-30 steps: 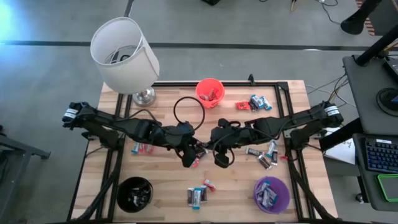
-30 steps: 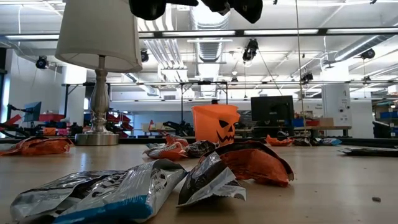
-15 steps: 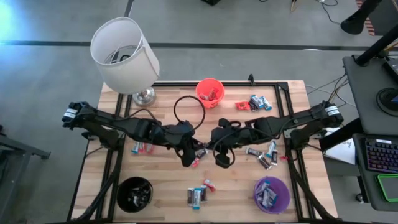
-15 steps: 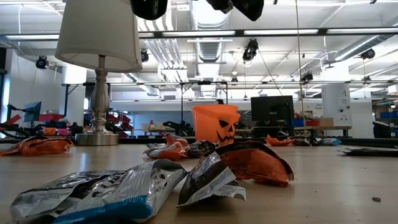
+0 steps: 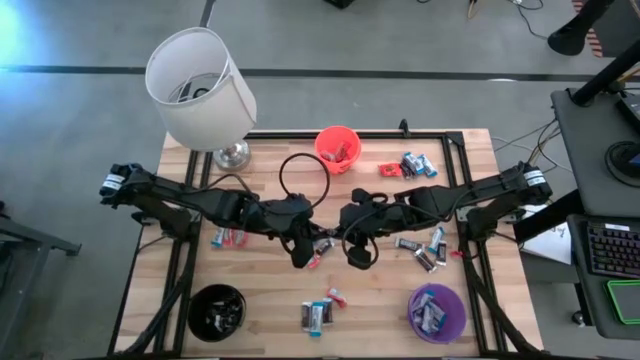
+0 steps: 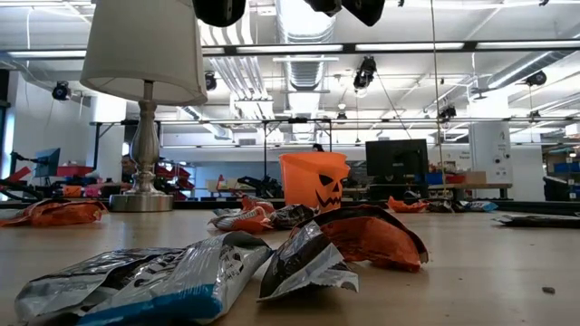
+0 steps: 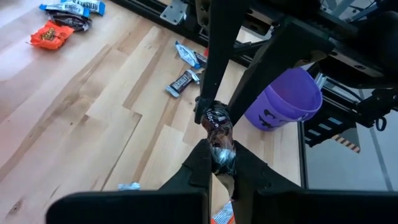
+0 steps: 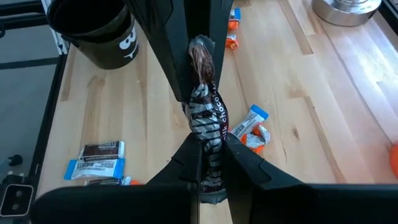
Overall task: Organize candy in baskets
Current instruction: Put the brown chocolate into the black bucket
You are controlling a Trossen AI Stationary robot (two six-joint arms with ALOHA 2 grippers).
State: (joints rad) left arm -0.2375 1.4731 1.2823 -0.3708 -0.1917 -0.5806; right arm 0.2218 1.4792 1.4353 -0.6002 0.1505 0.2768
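Candy in play: 1 dark brown wrapped bar hangs in the air above the middle of the table, between the two arms
Left gripper: fingers clenched on one end of the brown bar, seen from its own wrist camera
Right gripper: fingers pinched on the opposite end of the same bar
Why held this way: both grippers grasp 1 candy at once, which reads as a handover from one arm to the other, judged from the double grip
Black basket: stands at the near left corner; dark contents, too dim to tell apart
Purple basket: at the near right corner, holding several silver and blue wrapped candies
Orange basket: at the far edge, centre, with a few pieces inside
Loose candy: blue and white pieces and a red one near the orange basket; brown and silver ones by the right arm; red ones by the left arm; a small cluster between the black and purple baskets
Lamp: stands on the far left corner, well apart from the arms
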